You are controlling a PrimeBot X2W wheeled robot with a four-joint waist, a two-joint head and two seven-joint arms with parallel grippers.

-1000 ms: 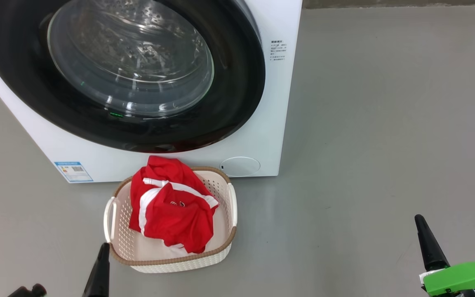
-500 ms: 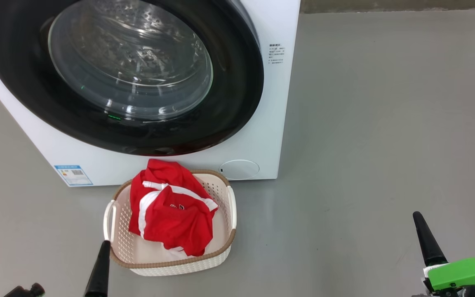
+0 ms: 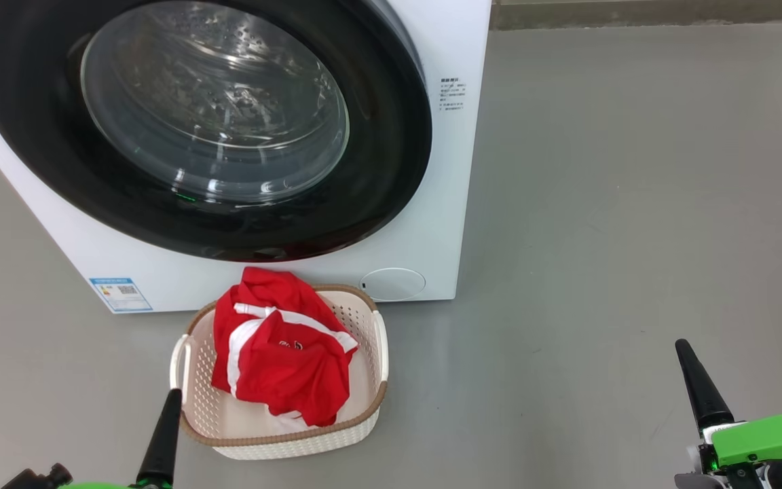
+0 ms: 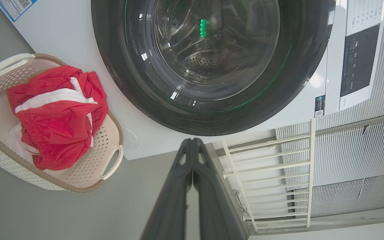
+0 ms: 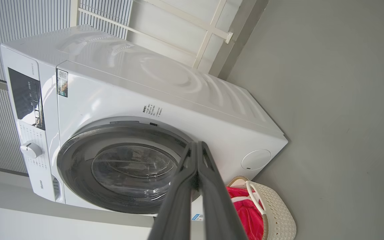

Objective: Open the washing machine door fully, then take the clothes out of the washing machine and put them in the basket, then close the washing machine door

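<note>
The washing machine (image 3: 447, 204) stands on the grey floor (image 3: 635, 204), and the washing machine door (image 3: 391, 136) lies shut, flush against the machine's front. Its glossy black rim rings the bulging glass, through which the perforated steel drum (image 4: 205, 66) can be seen. The basket (image 3: 296, 445) sits on the floor directly in front of the washing machine, below the lowest part of the door, with its far rim close to the machine's base; whether it touches cannot be told. The clothes (image 3: 282, 367) lie inside the basket in a loose red heap with white stripes. A fold rises over the rim on the side nearest the washing machine, and a bit of white cloth shows under the edge farthest from it. A small blue label (image 3: 121, 293) is stuck low on the machine's front to the left of the basket, and a round white cover (image 3: 393, 284) sits low on the front to the basket's right. The dark control panel (image 5: 25, 96) and a white knob (image 5: 31, 150) are at the machine's top end. The left end effector (image 3: 168, 418) hangs above the floor on the side of the basket away from the washing machine, by the basket's left corner, clenched with its two dark fingers pressed together and grasping nothing. The right end effector (image 3: 686, 356) is well apart from the washing machine, off to its right over bare floor, likewise clenched on nothing, fingers meeting along their length.
</note>
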